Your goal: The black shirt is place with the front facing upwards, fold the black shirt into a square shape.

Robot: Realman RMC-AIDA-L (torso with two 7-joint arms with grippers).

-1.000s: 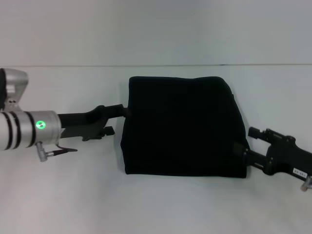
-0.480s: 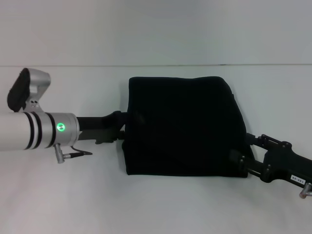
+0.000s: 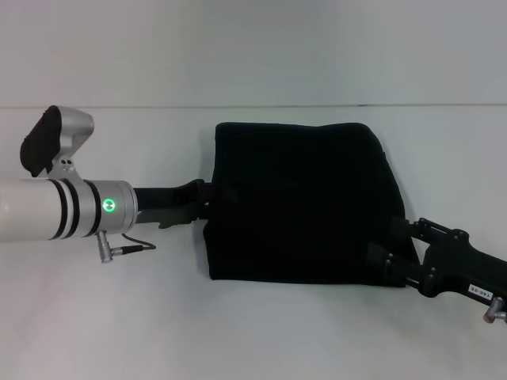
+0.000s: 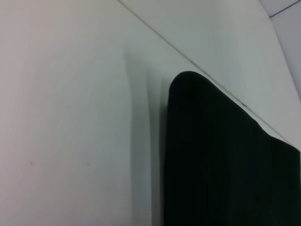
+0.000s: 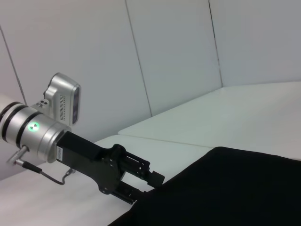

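Note:
The black shirt (image 3: pixel 301 206) lies folded into a near-square block on the white table (image 3: pixel 119 317), with plain black cloth on top. My left gripper (image 3: pixel 204 202) is at the shirt's left edge and touches it. In the right wrist view the left gripper (image 5: pixel 149 188) has its two fingers apart at the edge of the shirt (image 5: pixel 225 188). The left wrist view shows only a rounded corner of the shirt (image 4: pixel 221 174) on the table. My right gripper (image 3: pixel 394 247) presses against the shirt's near right corner.
The white table spreads wide on every side of the shirt, and a pale wall (image 3: pixel 253 47) rises behind its far edge. A thin cable (image 3: pixel 127 247) hangs under the left wrist.
The left arm has rolled and slid right against the shirt's left edge. The shirt has shifted slightly right. The right gripper has closed in on the near right corner.

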